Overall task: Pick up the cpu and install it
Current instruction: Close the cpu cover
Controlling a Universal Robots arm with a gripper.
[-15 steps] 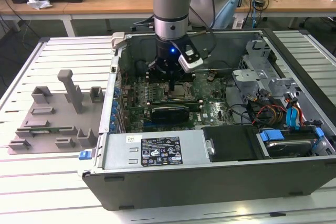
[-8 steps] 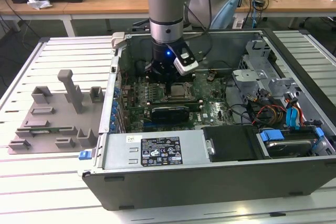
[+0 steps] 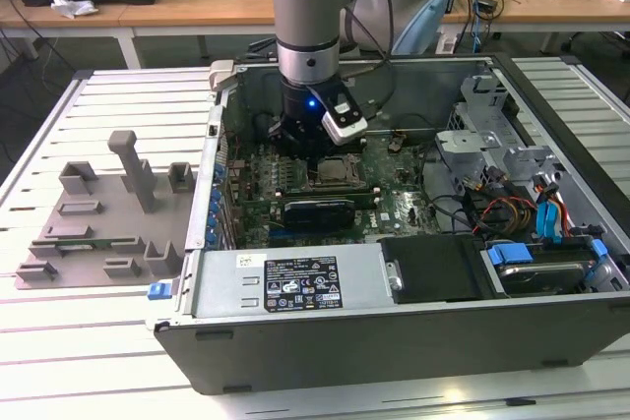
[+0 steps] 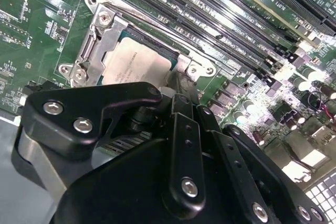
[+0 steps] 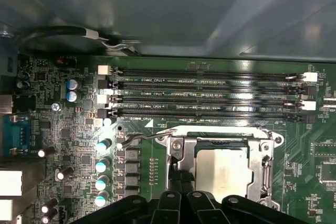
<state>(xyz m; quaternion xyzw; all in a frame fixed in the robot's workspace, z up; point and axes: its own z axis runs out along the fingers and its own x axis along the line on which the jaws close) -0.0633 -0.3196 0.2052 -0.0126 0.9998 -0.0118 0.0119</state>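
The cpu (image 4: 134, 66), a pale silvery square chip, lies flat inside the metal socket frame (image 4: 97, 35) on the green motherboard. In the first wrist view the cpu (image 5: 223, 169) sits in the same frame (image 5: 176, 148), below the memory slots. My gripper (image 4: 177, 90) hangs just over one edge of the chip, fingers drawn together with nothing between them. Its black fingers (image 5: 178, 179) stand at the chip's side rather than around it. In the exterior view the arm reaches down into the open computer case, with the gripper (image 3: 310, 150) just above the cpu (image 3: 335, 169).
Long black memory slots (image 5: 210, 95) run beside the socket. A black expansion card (image 3: 317, 211) lies in front of it. The power supply (image 3: 285, 282) and drive cage with cables (image 3: 532, 204) crowd the case. A grey moulded fixture tray (image 3: 108, 213) rests on the slatted table at the exterior view's left.
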